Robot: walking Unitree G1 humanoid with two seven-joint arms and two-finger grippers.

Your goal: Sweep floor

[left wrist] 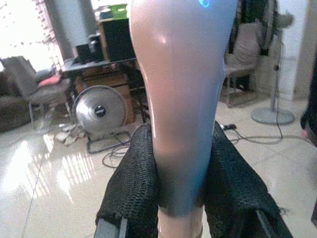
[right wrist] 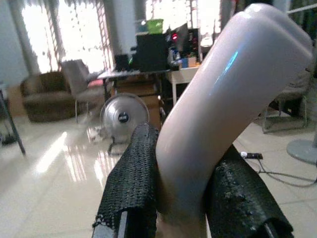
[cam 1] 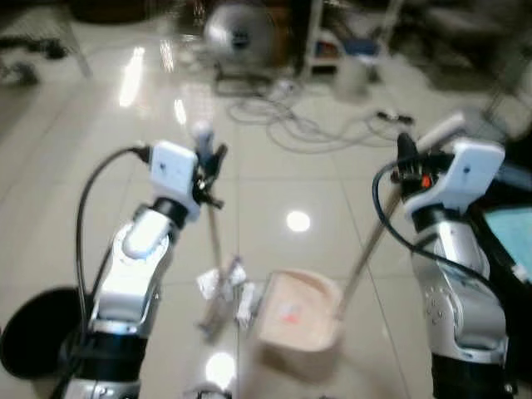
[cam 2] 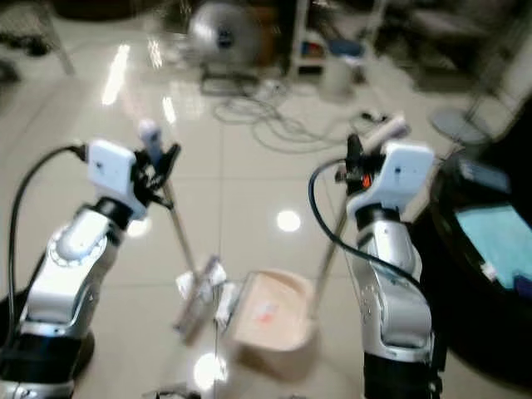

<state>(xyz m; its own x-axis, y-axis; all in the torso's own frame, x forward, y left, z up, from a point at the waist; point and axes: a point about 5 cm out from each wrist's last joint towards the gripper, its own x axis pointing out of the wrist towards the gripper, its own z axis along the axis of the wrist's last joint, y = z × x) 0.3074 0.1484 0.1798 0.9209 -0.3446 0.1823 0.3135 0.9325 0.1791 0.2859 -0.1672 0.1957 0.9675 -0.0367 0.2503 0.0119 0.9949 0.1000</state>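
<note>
Broom (cam 1: 214, 241) slants toward crumpled wrappers (cam 1: 226, 284) beside pale pink dustpan (cam 1: 298, 322).

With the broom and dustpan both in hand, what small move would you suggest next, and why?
Probably a short stroke of the broom by the left gripper toward the dustpan, since crumpled scraps lie just beside its open mouth while the right gripper holds it on the floor.

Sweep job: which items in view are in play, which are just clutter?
In play:
left gripper shut on broom handle
right gripper shut on dustpan handle
dustpan
crumpled wrappers

Clutter:
floor fan
loose cables
black bin
</note>
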